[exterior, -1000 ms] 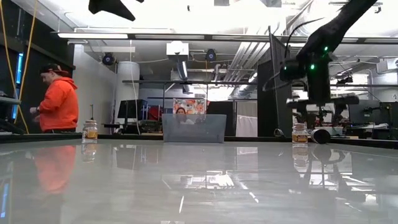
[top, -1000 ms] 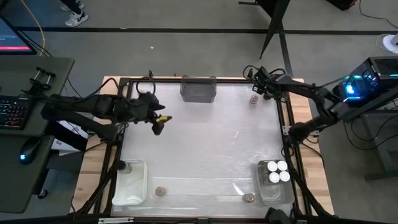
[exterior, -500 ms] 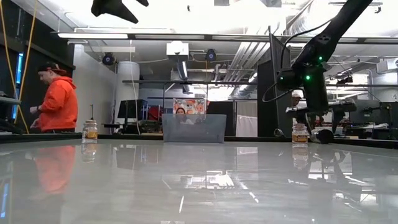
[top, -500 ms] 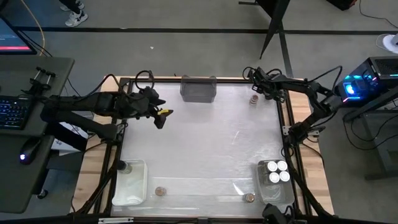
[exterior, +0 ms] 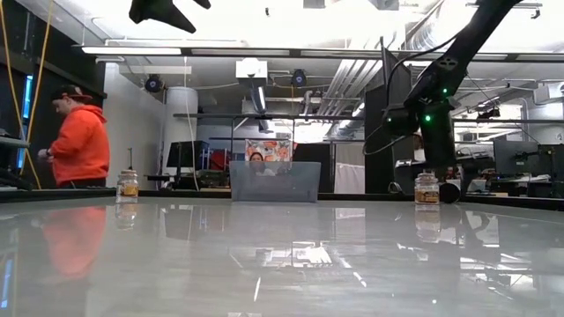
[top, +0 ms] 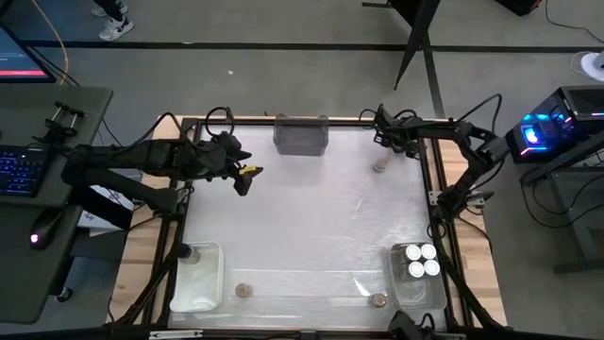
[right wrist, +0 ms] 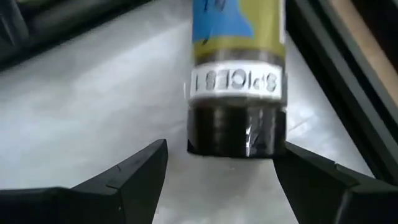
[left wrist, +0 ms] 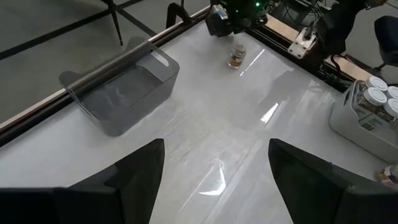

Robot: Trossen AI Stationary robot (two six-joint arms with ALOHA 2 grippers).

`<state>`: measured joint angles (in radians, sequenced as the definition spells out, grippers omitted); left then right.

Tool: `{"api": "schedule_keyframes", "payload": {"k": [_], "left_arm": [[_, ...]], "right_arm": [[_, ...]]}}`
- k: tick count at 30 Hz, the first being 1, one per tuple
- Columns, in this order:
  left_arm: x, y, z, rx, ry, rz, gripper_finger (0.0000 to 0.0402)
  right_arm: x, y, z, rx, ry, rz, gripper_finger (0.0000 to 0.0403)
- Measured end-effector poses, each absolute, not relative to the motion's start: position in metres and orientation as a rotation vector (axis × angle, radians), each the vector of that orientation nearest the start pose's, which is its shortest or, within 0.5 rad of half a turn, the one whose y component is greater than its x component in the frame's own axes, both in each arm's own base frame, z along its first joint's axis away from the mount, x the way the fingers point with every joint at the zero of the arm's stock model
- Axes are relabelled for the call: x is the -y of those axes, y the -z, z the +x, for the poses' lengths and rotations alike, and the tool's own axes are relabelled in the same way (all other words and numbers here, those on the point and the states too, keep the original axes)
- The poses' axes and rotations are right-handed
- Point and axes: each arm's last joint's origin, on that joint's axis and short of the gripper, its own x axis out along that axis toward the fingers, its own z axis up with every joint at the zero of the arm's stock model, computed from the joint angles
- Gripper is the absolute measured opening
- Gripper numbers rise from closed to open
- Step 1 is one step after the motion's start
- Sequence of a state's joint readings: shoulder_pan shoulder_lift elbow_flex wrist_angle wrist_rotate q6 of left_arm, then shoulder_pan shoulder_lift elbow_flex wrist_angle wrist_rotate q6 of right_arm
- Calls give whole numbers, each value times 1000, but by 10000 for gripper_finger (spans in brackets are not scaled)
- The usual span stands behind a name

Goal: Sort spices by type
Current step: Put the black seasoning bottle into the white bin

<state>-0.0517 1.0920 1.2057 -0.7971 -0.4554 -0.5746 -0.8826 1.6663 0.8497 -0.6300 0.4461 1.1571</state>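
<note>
Right gripper point(right wrist: 219, 163): fingers spread, straddling dark-lidded spice jar point(right wrist: 237, 93), right of grey bin point(top: 301, 135) | Left gripper point(top: 243, 179): wide, empty, left of bin

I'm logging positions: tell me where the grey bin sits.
In the high view the grey bin sits at the table's far edge, near the middle, between the left end effector and the right end effector.

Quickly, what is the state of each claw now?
Left claw: open, empty, above the table.
Right claw: open, beside a spice jar, not gripping it.
</note>
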Motion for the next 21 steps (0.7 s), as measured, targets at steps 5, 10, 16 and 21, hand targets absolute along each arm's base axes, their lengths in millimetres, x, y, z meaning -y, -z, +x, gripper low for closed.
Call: {"api": "schedule_keyframes", "payload": {"k": [5, 10, 16, 21], "left_arm": [[-2, -366, 208, -530, -563, -382, 275], [-2, -366, 208, -531, -562, -381, 275], [-2, -366, 208, -532, -562, -382, 275], [-2, -366, 208, -534, -562, -381, 275]], "right_arm": [[216, -137, 160, -665, 1917, 1092, 286], [218, -138, 159, -587, 1974, 1079, 286], [221, -135, 161, -569, 1983, 1050, 276], [224, -131, 162, -555, 1961, 1093, 211]]}}
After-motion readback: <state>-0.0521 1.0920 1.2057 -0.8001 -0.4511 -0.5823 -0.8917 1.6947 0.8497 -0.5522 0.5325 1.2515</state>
